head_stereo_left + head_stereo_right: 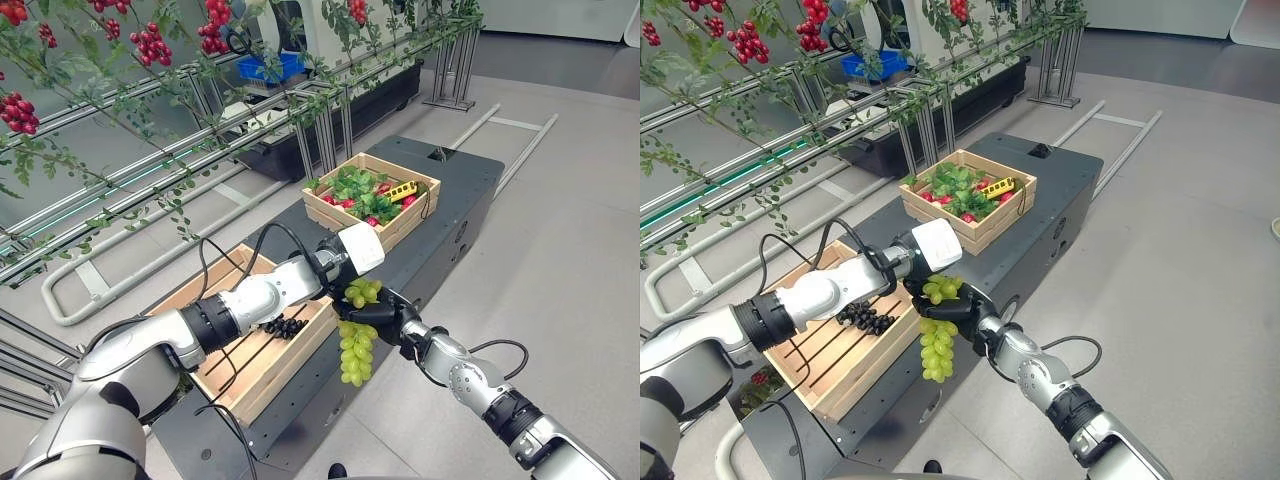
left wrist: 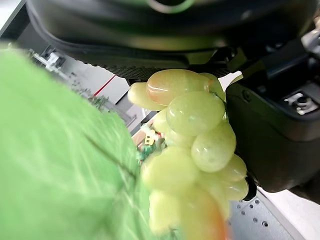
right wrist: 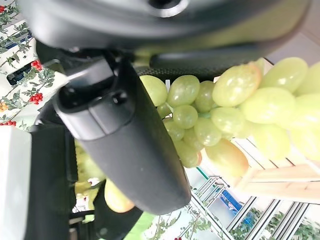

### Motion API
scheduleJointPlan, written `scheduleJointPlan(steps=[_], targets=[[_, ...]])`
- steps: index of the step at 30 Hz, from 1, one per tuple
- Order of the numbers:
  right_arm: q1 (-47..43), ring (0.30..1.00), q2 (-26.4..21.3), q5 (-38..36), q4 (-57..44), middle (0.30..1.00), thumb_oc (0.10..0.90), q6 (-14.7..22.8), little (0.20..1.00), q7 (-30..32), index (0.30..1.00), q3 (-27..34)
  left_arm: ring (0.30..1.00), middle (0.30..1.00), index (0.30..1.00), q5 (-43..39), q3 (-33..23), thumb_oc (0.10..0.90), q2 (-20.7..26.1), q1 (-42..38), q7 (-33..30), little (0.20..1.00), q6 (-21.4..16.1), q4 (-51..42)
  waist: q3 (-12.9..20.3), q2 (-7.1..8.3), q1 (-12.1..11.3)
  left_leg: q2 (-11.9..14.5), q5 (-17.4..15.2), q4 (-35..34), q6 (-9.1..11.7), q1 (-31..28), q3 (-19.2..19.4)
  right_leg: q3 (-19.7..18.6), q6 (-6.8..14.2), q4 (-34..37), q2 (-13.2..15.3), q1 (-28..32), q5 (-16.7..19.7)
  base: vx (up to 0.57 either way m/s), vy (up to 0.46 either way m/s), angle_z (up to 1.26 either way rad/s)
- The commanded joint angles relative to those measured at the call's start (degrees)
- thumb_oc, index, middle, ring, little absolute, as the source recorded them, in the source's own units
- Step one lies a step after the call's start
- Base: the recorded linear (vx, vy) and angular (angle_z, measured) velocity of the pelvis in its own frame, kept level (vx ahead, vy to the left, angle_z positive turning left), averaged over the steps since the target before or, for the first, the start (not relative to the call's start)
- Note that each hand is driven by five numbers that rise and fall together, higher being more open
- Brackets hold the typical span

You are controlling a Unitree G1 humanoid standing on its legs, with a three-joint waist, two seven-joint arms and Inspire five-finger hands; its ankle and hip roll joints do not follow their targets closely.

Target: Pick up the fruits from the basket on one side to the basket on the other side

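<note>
Left eye view has my two hands meeting at the near edge of the dark platform (image 1: 455,190), and between them is the bunch of green grapes (image 1: 355,352). My right hand (image 1: 388,316) has its dark fingers curled round the top of the bunch, and the rest of the grapes hang down below it, off the platform's side. My left hand (image 1: 352,262), white cover on show, sits right against the top of the same bunch from the other side; the left wrist view puts the grapes tight against the palm, but whether those fingers are clamped on them I cannot tell. Right wrist view shows a dark finger (image 3: 125,145) lying across the grapes, pressed to them. Just behind my left forearm sits the near wooden basket (image 1: 290,362) with a cluster of dark grapes (image 1: 285,326) on its slats. Further along the platform stands the far wooden basket (image 1: 398,228), full of green leaves, red fruit and something yellow
</note>
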State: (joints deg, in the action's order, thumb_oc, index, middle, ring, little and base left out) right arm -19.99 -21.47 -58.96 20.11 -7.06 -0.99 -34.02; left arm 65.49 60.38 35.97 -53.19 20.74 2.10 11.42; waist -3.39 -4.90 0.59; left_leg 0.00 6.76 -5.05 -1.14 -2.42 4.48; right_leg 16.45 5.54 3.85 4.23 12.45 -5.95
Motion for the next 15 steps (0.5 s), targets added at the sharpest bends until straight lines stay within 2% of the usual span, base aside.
scheduleJointPlan(steps=[1, 4, 5, 6, 7, 8, 9, 10, 11, 13, 14, 15], targets=[[-0.55, 0.300, 5.41, -2.89, -11.07, 0.300, 0.400, 7.95, 0.300, -2.15, 0.300, 5.80, 0.900, 0.900, 0.900, 20.37, -11.66, 0.800, 15.61, -6.58, 13.15, 0.900, 30.00, 30.93, 1.48, 3.04, 0.67, 1.53, -5.47, 0.05, 2.57, -1.94, -1.48, -1.01, -3.46, -0.15, 0.09, -3.52, 4.16, 0.00, 0.000, 0.00], [-0.62, 0.300, 5.52, -2.38, -10.85, 0.300, 0.400, 8.14, 0.300, -1.79, 0.300, 5.63, 0.900, 0.900, 0.900, 19.97, -11.83, 0.800, 15.36, -6.58, 11.25, 0.900, 30.29, 30.48, 1.38, 3.03, 0.70, 1.57, -5.44, 0.05, 2.59, -1.95, -1.50, -1.04, -3.47, -0.19, 0.10, -3.54, 4.17, 0.00, 0.000, 0.00], [-0.59, 0.300, 5.47, -1.89, -10.76, 0.300, 0.400, 8.22, 0.300, -1.69, 0.300, 5.63, 0.900, 0.900, 0.900, 17.70, -12.22, 0.800, 15.29, -6.64, 7.13, 0.900, 30.36, 30.40, 1.33, 3.04, 0.74, 1.56, -5.52, 0.05, 2.59, -2.01, -1.48, -1.06, -3.49, -0.21, 0.10, -3.50, 4.11, 0.00, 0.000, 0.00], [-0.57, 0.300, 5.42, -1.85, -10.75, 0.300, 0.400, 8.28, 0.300, -1.71, 0.300, 5.58, 0.900, 0.900, 0.900, 16.95, -12.19, 0.800, 15.31, -6.73, 6.23, 0.900, 30.40, 30.30, 1.32, 3.04, 0.76, 1.57, -5.53, 0.05, 2.59, -2.01, -1.47, -1.07, -3.50, -0.21, 0.10, -3.50, 4.09, 0.00, 0.000, 0.00], [-0.51, 0.300, 5.41, -1.63, -10.64, 0.300, 0.400, 8.43, 0.300, -1.70, 0.300, 5.47, 0.900, 0.900, 0.900, 11.82, -12.44, 0.800, 15.46, -6.78, -2.31, 0.900, 29.53, 29.43, 1.31, 3.07, 0.77, 1.64, -5.54, 0.05, 2.63, -2.01, -1.45, -1.09, -3.52, -0.34, 0.13, -3.58, 4.03, 0.00, 0.000, 0.00], [-0.53, 0.300, 5.19, -1.60, -10.81, 0.300, 0.400, 8.51, 0.300, -1.40, 0.300, 5.34, 0.900, 0.900, 0.900, 6.10, -12.93, 0.800, 15.67, -6.94, -12.66, 0.900, 26.54, 28.42, 1.30, 3.17, 0.77, 1.59, -5.58, 0.05, 2.59, -2.02, -1.53, -1.09, -3.51, -0.38, 0.13, -3.60, 4.02, 0.00, 0.000, 0.00], [-0.38, 0.300, 4.96, -1.57, -10.86, 0.300, 0.400, 8.57, 0.300, -1.48, 0.300, 5.34, 0.900, 0.900, 0.900, 2.85, -13.25, 0.800, 15.82, -7.10, -19.51, 0.900, 23.76, 27.76, 1.31, 3.22, 0.79, 1.57, -5.60, 0.05, 2.59, -2.05, -1.52, -1.10, -3.51, -0.33, 0.11, -3.56, 4.05, 0.00, 0.000, 0.00], [-0.22, 0.300, 4.73, -1.59, -10.99, 0.300, 0.400, 8.56, 0.300, -1.59, 0.300, 5.36, 0.900, 0.900, 0.900, 1.03, -13.11, 0.800, 16.13, -7.36, -22.89, 0.900, 22.18, 27.08, 1.32, 3.24, 0.81, 1.58, -5.62, 0.05, 2.59, -2.06, -1.49, -1.15, -3.54, -0.30, 0.10, -3.53, 4.03, 0.00, 0.000, 0.00], [0.52, 0.300, 3.95, -1.86, -11.15, 0.300, 0.400, 8.67, 0.300, -2.34, 0.300, 5.70, 0.900, 0.900, 0.900, -1.99, -13.02, 0.800, 17.02, -7.59, -29.21, 0.900, 17.77, 25.13, 1.41, 3.28, 0.78, 1.62, -5.64, 0.05, 2.58, -2.03, -1.39, -1.06, -3.50, -0.23, 0.13, -3.52, 4.09, 0.00, 0.000, 0.00], [1.34, 0.300, 3.31, -2.02, -10.96, 0.300, 0.400, 8.75, 0.300, -3.49, 0.300, 6.31, 0.900, 0.900, 0.900, -6.54, -13.67, 0.800, 18.23, -7.11, -34.85, 0.900, 12.68, 23.08, 1.49, 3.29, 0.70, 1.67, -5.63, 0.05, 2.60, -1.99, -1.34, -1.05, -3.50, -0.20, 0.13, -3.54, 4.14, 0.01, 0.000, -0.04], [2.10, 0.300, 3.10, -1.76, -10.86, 0.300, 0.400, 8.92, 0.300, -4.17, 0.300, 6.71, 0.900, 0.900, 0.900, -11.94, -14.53, 0.800, 19.10, -6.17, -37.68, 0.900, 6.38, 21.51, 1.57, 3.29, 0.57, 1.69, -5.64, 0.05, 2.58, -1.97, -1.36, -1.00, -3.50, -0.19, 0.14, -3.51, 4.14, 0.00, 0.000, 0.00], [2.84, 0.300, 2.75, -1.63, -10.65, 0.300, 0.400, 9.19, 0.300, -4.89, 0.300, 7.18, 0.900, 0.900, 0.900, -22.30, -16.08, 0.800, 20.33, -4.48, -37.42, 0.900, 3.31, 18.22, 1.42, 3.26, 0.26, 1.77, -5.69, 0.05, 2.68, -2.18, -1.30, -1.04, -3.45, -0.25, 0.16, -3.34, 4.08, 0.00, 0.000, 0.00]])
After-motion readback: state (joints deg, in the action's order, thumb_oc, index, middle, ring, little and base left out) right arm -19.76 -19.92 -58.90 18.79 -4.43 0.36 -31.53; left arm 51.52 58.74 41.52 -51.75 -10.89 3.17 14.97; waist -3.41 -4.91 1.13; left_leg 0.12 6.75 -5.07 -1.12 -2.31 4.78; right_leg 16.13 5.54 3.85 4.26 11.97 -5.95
